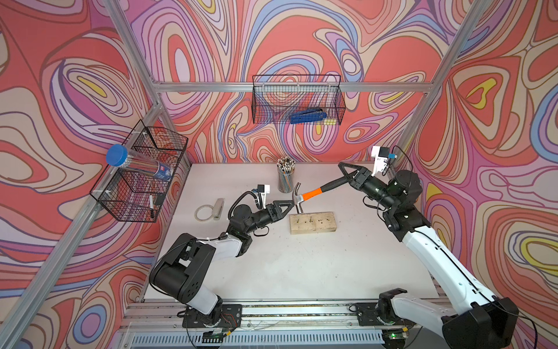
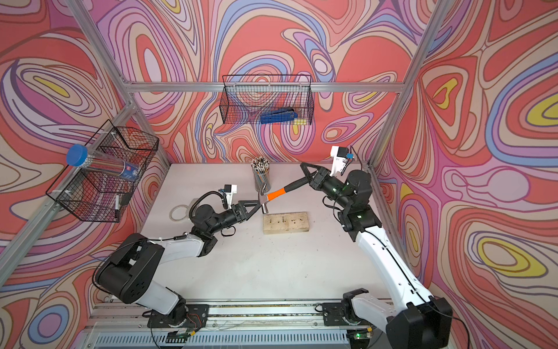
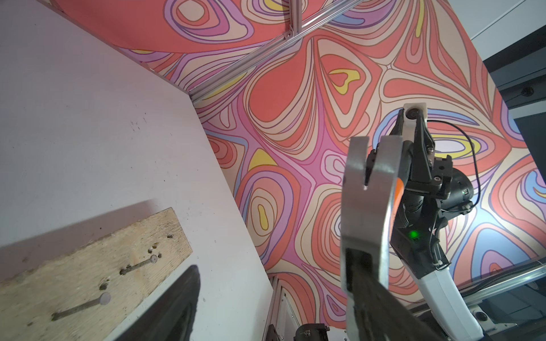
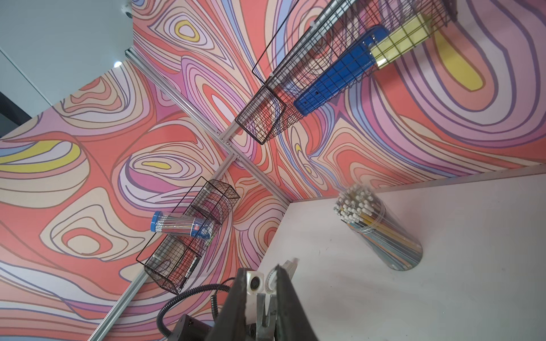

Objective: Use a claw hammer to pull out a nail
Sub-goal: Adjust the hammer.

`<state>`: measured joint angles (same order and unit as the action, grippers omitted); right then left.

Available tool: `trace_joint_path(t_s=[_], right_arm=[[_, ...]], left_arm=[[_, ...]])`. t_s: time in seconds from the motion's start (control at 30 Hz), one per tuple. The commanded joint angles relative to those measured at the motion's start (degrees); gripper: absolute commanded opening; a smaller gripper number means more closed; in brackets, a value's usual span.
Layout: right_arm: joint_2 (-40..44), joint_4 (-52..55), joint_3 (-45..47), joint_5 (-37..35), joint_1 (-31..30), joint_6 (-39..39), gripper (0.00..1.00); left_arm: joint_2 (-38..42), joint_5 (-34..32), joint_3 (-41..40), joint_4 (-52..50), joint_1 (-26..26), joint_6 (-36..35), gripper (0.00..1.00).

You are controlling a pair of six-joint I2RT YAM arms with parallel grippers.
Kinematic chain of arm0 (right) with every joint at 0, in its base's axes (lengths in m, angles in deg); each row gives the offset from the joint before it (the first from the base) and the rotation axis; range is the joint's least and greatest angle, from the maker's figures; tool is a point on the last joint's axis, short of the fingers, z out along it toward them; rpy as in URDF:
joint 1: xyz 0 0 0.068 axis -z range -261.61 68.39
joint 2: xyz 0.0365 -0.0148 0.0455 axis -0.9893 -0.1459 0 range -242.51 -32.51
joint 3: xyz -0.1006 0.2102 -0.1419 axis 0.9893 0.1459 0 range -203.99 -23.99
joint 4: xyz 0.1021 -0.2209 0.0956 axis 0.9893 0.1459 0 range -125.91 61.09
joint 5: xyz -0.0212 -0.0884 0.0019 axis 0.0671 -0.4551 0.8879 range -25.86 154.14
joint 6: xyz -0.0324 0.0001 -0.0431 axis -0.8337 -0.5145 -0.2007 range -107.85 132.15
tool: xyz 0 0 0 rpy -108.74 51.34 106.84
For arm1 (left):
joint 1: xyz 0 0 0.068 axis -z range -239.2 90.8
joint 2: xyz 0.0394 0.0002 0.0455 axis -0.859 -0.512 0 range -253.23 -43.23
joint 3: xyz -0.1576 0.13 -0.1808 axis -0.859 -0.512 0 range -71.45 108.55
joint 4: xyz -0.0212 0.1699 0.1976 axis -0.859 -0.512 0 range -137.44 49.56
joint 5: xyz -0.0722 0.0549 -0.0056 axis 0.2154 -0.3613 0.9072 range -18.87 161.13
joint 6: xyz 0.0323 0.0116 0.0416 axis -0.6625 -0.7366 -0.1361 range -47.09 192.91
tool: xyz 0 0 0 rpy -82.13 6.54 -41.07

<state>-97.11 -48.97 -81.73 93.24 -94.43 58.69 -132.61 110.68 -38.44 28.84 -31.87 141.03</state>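
We found three finishes on the claw hammer [image 1: 312, 194]: a smooth, bright steel head with a brushed sheen, a glossy orange neck, and a matt black handle that looked rubbery. The block [image 1: 312, 223] was pale bare wood, rough and pitted, and its nails [image 3: 139, 265] were dull grey metal. The table [image 1: 302, 266] was matt, off-white and scuffed. The hanging basket [image 1: 271, 99] was black coated wire, the frame [image 1: 211, 87] satin aluminium, and the pencil cup [image 1: 285, 182] clear plastic.
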Motion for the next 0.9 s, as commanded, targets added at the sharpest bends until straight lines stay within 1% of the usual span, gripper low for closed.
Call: trace_joint_path(t_s=[0.0,0.17,0.27,0.33,0.53,0.63,0.7,0.8,0.87], right_arm=[[0.97,-3.42,0.32,-0.02,-0.99,1.8,0.0],[3.7,3.87,-1.46,-3.8,-0.43,-2.87,0.0],[4.85,5.41,-0.86,-4.9,0.32,-3.82,0.0],[5.01,4.83,-0.3,-4.81,0.5,-3.61,0.0],[4.8,2.56,0.62,-4.61,0.85,-2.66,0.0],[4.8,2.86,0.67,-5.23,1.09,-2.67,0.0],[5.05,2.11,0.99,-5.52,1.39,-2.41,0.0],[3.55,-2.17,1.61,-2.42,1.44,0.89,0.0],[2.56,-7.29,3.29,-0.77,1.47,4.55,0.0]], left_arm=[[0.39,2.58,3.27,6.71,2.11,-0.52,0.76],[0.64,1.9,1.07,6.82,0.68,-0.44,0.74],[1.59,2.32,0.61,6.71,0.24,-0.78,0.75],[1.98,2.71,0.72,6.74,0.23,-0.8,0.79],[2.33,3.07,0.67,6.7,0.19,-0.88,0.8],[2.64,3.52,0.89,6.83,0.22,-0.79,0.76],[3.2,3.84,0.98,6.82,0.26,-0.81,0.76],[3.31,4.24,1.4,6.84,0.35,-0.62,0.81],[2.79,3.84,1.68,6.8,0.69,-0.76,0.82]])
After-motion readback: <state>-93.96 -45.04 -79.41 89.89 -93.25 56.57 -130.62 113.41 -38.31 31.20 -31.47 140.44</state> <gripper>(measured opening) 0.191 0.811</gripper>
